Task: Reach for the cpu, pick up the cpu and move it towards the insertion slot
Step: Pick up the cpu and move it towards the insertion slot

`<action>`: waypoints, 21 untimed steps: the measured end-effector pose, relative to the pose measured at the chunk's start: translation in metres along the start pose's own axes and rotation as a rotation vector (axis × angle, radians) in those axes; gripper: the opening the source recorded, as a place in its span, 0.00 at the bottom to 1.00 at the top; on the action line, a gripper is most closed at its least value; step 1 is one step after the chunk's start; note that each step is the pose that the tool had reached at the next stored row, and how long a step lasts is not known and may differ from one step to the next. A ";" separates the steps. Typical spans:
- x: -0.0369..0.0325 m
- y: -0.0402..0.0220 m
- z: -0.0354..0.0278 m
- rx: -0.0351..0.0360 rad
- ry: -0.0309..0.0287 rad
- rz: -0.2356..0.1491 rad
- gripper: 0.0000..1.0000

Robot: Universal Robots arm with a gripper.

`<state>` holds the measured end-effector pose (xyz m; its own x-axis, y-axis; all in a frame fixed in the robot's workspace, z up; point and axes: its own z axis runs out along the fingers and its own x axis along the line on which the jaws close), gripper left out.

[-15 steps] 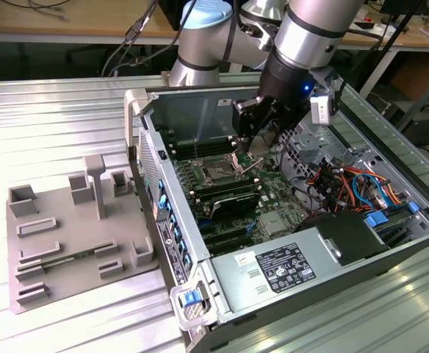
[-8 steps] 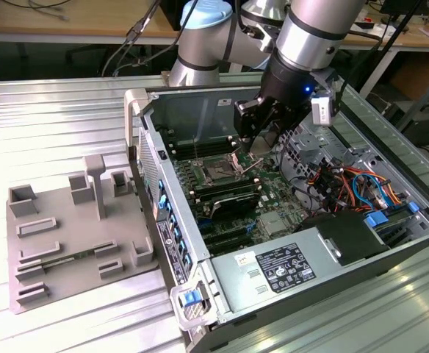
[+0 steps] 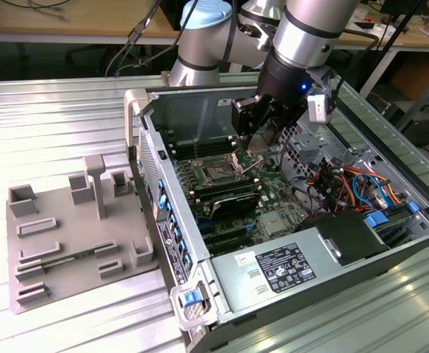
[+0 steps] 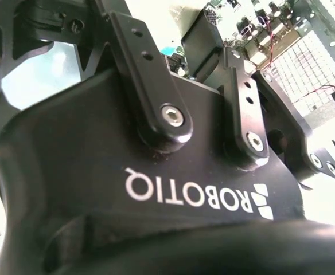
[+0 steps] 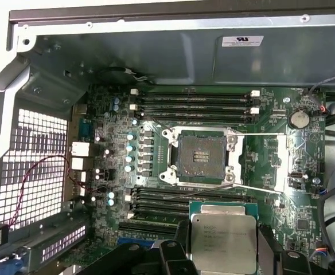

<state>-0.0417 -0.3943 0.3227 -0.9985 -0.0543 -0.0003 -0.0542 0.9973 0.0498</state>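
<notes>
Gripped between the claw [image 5: 222,252] fingers at lower centre, the cpu [image 5: 223,242] is picked up and hangs near the insertion slot [image 5: 201,157] mid-frame, unseated.

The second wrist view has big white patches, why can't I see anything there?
In the second wrist view the black gripper is dark up close, so the bright background washes out white. In the first wrist view the light is even: the cpu and insertion slot look clear.

Open computer case [image 3: 200,294] on ribbed metal table [image 3: 53,110]; grey plastic fixture [image 3: 67,235] beside it; power supply [image 3: 280,268]; green motherboard [image 5: 116,172]; coin battery [image 5: 298,118].
</notes>
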 end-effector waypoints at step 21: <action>-0.0017 0.0026 0.0048 0.0000 0.0000 0.000 0.55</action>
<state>-0.0401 -0.3914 0.3181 -0.9985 -0.0543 -0.0003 -0.0543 0.9973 0.0498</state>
